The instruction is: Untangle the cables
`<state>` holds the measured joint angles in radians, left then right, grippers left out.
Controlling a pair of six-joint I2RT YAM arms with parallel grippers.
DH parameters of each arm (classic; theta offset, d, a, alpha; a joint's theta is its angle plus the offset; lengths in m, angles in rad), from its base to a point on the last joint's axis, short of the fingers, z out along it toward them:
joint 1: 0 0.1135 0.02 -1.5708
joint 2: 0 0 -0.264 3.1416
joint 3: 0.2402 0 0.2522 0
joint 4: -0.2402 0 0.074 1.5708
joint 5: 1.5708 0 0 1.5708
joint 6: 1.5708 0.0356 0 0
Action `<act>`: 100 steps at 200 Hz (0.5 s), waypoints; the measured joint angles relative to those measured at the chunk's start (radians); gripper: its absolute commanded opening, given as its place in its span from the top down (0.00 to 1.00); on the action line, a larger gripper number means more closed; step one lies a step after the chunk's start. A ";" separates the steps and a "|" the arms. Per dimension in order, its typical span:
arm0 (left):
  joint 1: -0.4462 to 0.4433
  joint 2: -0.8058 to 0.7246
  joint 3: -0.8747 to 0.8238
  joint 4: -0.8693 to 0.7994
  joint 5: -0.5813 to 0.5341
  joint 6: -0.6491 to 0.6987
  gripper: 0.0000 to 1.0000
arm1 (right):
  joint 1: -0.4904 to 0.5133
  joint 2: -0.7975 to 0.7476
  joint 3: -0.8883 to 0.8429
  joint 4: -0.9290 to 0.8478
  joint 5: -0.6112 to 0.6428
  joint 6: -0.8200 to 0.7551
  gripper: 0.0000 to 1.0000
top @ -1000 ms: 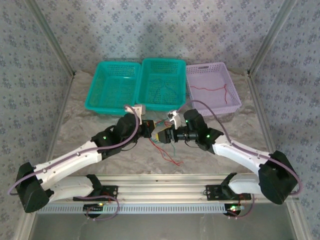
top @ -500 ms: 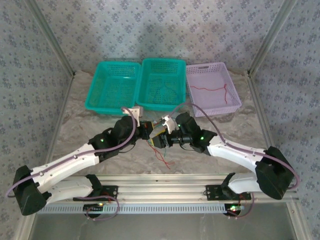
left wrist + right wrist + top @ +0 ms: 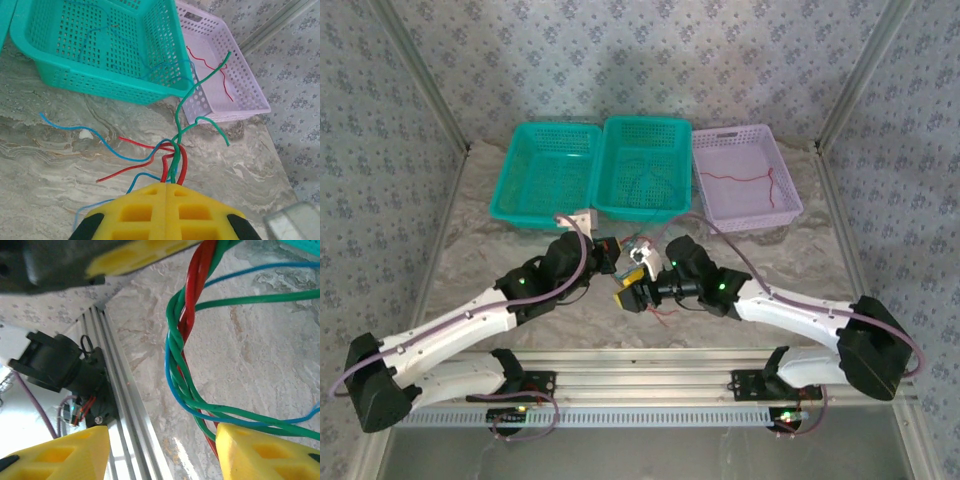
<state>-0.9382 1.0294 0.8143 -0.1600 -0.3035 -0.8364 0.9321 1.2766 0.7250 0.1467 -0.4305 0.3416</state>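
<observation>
Cables, a red-blue-green twist, stay pinched in our closed left gripper; the right gripper has slid toward the tabletop's near edge, gaping empty beside the twist, so untangling remains ahead.

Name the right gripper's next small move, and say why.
Probably close the right gripper on the twisted cables. The red, green and blue strands run between its open jaws, while the left gripper is shut on the same bundle, so the two could then pull apart.
</observation>
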 measured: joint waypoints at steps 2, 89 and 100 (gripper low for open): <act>0.000 0.001 0.000 0.000 0.000 0.000 1.00 | 0.003 0.003 0.001 0.000 0.010 -0.001 0.48; 0.000 -0.002 0.000 0.024 -0.012 -0.041 1.00 | 0.051 0.052 0.034 0.002 0.300 0.000 0.63; 0.000 -0.003 0.000 0.025 -0.011 -0.045 1.00 | 0.058 0.068 0.037 0.005 0.315 0.004 0.73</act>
<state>-0.9382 1.0267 0.8139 -0.1352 -0.3149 -0.8810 0.9905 1.3449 0.7624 0.1520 -0.1154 0.3454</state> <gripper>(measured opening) 0.041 0.360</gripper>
